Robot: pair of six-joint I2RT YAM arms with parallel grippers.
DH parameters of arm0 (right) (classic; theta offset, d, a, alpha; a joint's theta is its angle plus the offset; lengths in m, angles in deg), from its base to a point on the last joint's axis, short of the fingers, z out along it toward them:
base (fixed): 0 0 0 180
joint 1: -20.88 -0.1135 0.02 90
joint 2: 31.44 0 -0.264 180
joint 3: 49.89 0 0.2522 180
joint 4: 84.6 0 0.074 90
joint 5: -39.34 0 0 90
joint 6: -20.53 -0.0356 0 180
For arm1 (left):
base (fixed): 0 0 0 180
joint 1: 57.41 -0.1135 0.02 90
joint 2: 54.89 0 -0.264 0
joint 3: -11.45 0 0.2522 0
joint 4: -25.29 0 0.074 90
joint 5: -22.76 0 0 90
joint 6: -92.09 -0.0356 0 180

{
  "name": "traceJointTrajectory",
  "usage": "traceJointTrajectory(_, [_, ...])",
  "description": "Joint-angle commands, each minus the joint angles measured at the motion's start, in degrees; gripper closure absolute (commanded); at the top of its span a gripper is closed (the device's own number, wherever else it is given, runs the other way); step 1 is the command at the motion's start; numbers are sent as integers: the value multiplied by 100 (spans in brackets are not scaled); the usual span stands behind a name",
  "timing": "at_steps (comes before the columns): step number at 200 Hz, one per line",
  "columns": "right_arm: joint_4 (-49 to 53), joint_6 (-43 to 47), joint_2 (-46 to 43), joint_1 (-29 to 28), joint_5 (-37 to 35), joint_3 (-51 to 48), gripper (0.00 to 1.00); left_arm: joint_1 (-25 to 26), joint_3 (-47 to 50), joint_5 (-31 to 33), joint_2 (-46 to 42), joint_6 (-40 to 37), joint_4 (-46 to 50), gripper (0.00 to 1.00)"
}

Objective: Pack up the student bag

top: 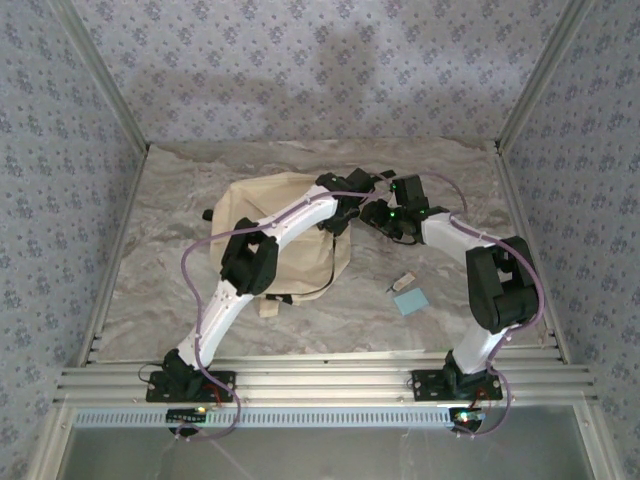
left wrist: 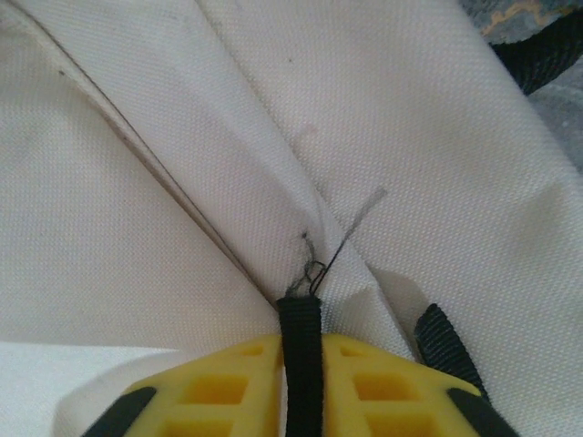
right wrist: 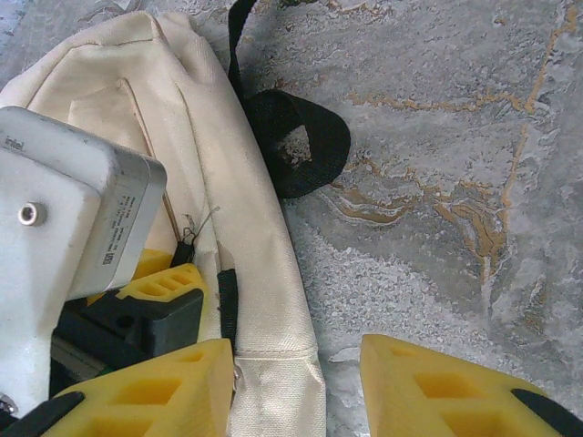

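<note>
The student bag [top: 265,215], cream fabric, lies flat on the marble table left of centre. Both grippers meet at its right edge. My left gripper [left wrist: 301,364] is shut on a short black webbing pull tab [left wrist: 301,319] that comes off a seam of the bag [left wrist: 137,182]; loose threads show at the tab's end. My right gripper [right wrist: 296,382] stands open astride the bag's side edge [right wrist: 255,228], one finger over the fabric and the other over bare table. The left gripper's yellow fingers [right wrist: 168,282] show just beside it, pinching the tab.
A black strap loop [right wrist: 301,146] lies on the table beyond the bag's edge. A pale blue flat piece [top: 411,301] and a small tan item [top: 402,282] rest right of the bag. Patterned walls close in the table on three sides.
</note>
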Motion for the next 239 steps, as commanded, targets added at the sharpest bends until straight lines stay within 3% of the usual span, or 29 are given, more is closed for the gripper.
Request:
traceJointTrajectory(1, [-31,-3,94,18,97,4,56,-37,-64,-242,-269,104,-4,91])
traceJointTrajectory(85, [-230,-41,993,-318,243,559,54,-537,1220,-1630,-1433,874,-973,92])
traceJointTrajectory(113, [-402,-154,1177,-393,326,655,53,-662,1560,-1982,-1557,1025,-1246,100])
traceJointTrajectory(138, [-572,-266,1087,-461,420,648,53,-777,1982,-2316,-1772,1215,-1638,100])
traceJointTrajectory(190, [-1312,-428,711,-654,838,288,67,-1384,3291,-3701,-2390,2374,-3011,100])
traceJointTrajectory(239, [-1932,-334,1103,-936,1262,233,65,-1575,3668,-3923,-2617,2606,-3301,100])
